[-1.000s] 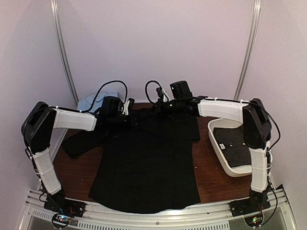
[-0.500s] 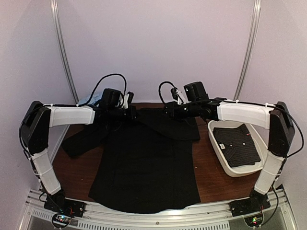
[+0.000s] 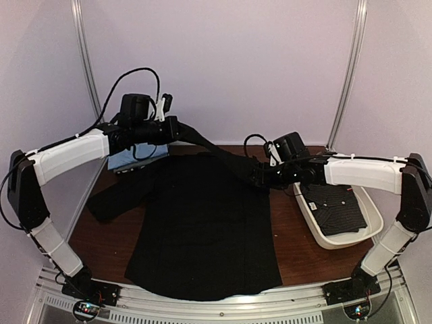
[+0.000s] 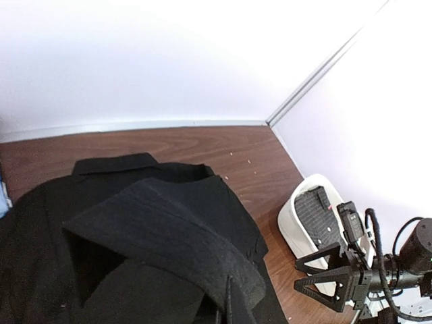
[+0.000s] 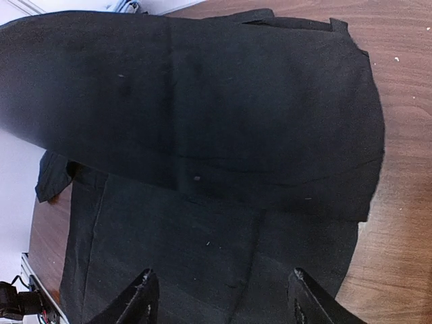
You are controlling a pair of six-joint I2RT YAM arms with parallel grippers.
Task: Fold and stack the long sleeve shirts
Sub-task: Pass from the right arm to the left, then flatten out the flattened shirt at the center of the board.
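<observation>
left claw (image 3: pixel 173 128) is raised at the far left, pressed together on one sleeve (image 3: pixel 216 150) of the black shirt (image 3: pixel 202 229); its fingertips are buried in cloth in the left wrist view, so the pinch point itself is hidden; the sleeve runs taut across to the right claw (image 5: pixel 222 275), fingers (image 5: pixel 142 297) spread, nothing between them; can't tell whether the sleeve touches it, as it's blurred in the right wrist view; shirt body lies flat mid worktop (image 3: pixel 304 260); dotted shirt (image 3: pixel 334 208) is folded in the white tray (image 3: pixel 337 244) at right, its far edge behind the right arm; blue cloth (image 3: pixel 131 160) far left, mostly hidden by the left arm
</observation>
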